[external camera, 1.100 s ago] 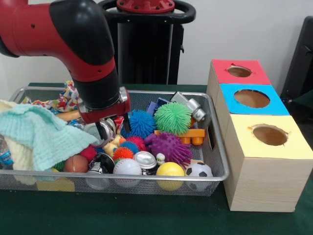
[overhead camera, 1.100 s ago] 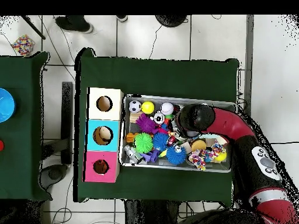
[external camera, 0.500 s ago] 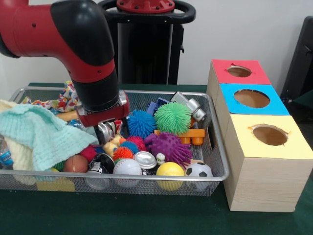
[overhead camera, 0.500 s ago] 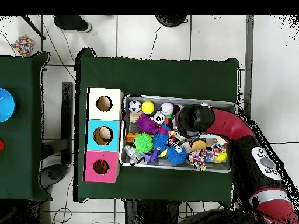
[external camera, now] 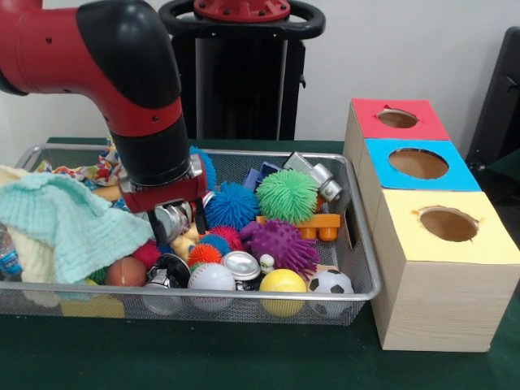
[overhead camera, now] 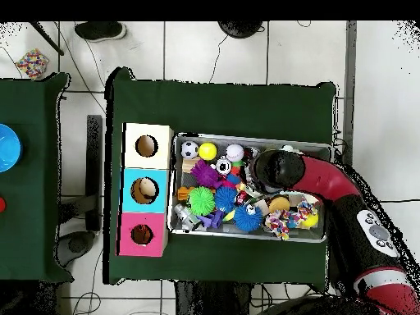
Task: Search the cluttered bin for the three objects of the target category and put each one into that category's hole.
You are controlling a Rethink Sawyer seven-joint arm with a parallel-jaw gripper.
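The arm [external camera: 122, 81] reaches down into the wire bin [external camera: 361, 244], and its gripper [external camera: 175, 221] sits low among the toys, just beside the pale green cloth [external camera: 73, 223] — the fingers flank a shiny metal can [external camera: 172, 218], but they are open, not clamped on it.

Taking the bin in the front view as a clock face, a blue spiky ball [external camera: 233, 205] and a green spiky ball [external camera: 287, 195] lie near the centre toward 1 o'clock, with a purple spiky ball [external camera: 280, 244] below them. At 6 o'clock a white baseball [external camera: 211, 278], a yellow ball [external camera: 283, 283] and a small soccer ball [external camera: 331, 283] line the near rim (a second can [external camera: 240, 265] rests just behind the baseball).

At 3 o'clock, outside the bin, stands a wooden box [external camera: 431, 301] with three holes: red top [external camera: 397, 119], blue top [external camera: 418, 163], yellow top [external camera: 448, 223].

From above, the arm [overhead camera: 328, 184] covers the bin's [overhead camera: 246, 236] right part — the box [overhead camera: 146, 189] touches its left end.
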